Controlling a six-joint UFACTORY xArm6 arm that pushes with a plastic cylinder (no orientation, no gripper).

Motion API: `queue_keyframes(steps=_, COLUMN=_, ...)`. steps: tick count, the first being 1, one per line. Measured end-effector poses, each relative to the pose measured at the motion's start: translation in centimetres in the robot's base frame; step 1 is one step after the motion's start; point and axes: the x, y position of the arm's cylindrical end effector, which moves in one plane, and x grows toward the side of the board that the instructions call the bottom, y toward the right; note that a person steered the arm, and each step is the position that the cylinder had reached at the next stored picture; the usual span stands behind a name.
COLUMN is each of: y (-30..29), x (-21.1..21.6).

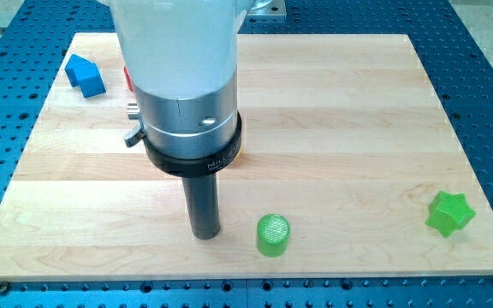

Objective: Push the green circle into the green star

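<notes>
The green circle [273, 234] is a short green cylinder near the view's bottom, a little right of centre. The green star [449, 213] lies at the view's lower right, near the board's right edge, well apart from the circle. My tip [205, 234] is the lower end of the dark rod and rests on the board just left of the green circle, with a small gap between them.
A blue block [85, 75] lies at the view's upper left. A red block [128, 79] and an orange block [237, 156] peek out from behind the arm's body. The wooden board [341, 111] sits on a blue perforated table.
</notes>
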Motion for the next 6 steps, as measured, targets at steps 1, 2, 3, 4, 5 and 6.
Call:
queue_keyframes(steps=1, y=1.1, x=1.2)
queue_keyframes(steps=2, y=6.4, x=2.2)
queue_keyframes(steps=3, y=8.6, x=2.2)
queue_keyframes(steps=4, y=14.3, x=2.1)
queue_keyframes(steps=5, y=17.9, x=1.5)
queue_keyframes(steps=6, y=21.8, x=0.6)
